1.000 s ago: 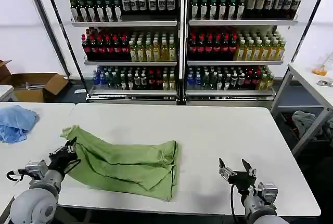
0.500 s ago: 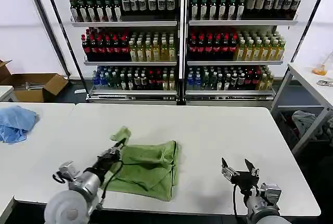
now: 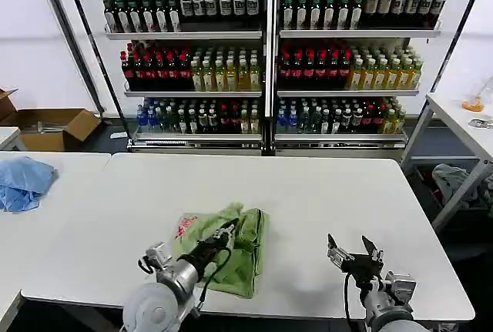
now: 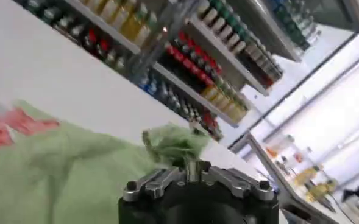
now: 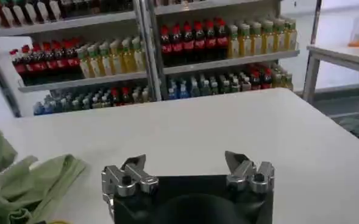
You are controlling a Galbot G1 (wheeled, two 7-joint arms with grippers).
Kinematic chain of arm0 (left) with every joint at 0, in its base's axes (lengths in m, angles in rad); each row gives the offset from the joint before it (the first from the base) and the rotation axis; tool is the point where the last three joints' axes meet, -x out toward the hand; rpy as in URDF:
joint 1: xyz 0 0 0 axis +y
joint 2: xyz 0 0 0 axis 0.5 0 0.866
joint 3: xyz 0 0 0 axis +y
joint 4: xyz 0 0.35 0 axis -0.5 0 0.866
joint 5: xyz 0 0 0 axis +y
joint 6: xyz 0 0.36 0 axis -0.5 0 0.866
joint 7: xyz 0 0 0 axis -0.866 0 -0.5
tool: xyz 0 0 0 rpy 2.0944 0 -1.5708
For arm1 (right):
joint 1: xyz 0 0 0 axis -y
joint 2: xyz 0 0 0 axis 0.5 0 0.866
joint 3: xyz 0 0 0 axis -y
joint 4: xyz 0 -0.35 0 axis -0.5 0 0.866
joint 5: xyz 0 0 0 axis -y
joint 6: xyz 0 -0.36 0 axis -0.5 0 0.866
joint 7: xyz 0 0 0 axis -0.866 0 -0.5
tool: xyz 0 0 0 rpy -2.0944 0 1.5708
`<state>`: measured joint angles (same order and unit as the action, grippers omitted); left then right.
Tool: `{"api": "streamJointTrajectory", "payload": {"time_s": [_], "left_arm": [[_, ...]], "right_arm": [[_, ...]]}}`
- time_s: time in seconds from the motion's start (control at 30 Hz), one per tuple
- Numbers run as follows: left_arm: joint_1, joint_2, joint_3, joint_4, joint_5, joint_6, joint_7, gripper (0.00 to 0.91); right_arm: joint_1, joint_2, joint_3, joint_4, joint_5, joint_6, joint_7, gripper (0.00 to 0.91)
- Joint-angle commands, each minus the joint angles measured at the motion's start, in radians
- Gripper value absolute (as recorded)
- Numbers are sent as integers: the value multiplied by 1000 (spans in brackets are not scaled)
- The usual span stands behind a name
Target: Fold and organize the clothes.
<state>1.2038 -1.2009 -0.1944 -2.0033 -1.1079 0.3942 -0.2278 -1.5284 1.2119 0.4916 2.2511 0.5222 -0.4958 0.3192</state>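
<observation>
Light green flower-print polo shirt (image 3: 223,251), near the white table's (image 3: 323,193) front edge: my left gripper (image 3: 225,233), clamped on cloth, has dragged its left side across, halving it. Right gripper (image 3: 353,256) idles spread, well apart.

Your left gripper (image 3: 228,231) fingertips sink into the light green flower-print polo shirt (image 3: 239,259) — buttons and collar stay hidden, folded under.

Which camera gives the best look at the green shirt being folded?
The head view: the whole shirt lies bunched on the white table, its edge pinched in the left claw. The left wrist view shows cloth and red print close up; the right wrist view catches one crumpled edge.
</observation>
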Motion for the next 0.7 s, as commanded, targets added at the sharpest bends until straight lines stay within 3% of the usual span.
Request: {"api": "streamJointTrajectory", "payload": {"time_s": [0.03, 0.2, 0.43, 0.7], "left_arm": [[-32, -36, 93, 41, 148, 8, 73, 907], [33, -4, 75, -97, 238, 15, 93, 907], [135, 71, -132, -197, 201, 8, 93, 907], [144, 158, -281, -8, 317, -12, 53, 907]], "right_arm": [[-1, -2, -2, 0, -2, 1, 0, 907], [-3, -7, -2, 1, -2, 0, -1, 907], [4, -7, -7, -3, -2, 1, -4, 907], [8, -2, -17, -10, -8, 4, -6, 907]]}}
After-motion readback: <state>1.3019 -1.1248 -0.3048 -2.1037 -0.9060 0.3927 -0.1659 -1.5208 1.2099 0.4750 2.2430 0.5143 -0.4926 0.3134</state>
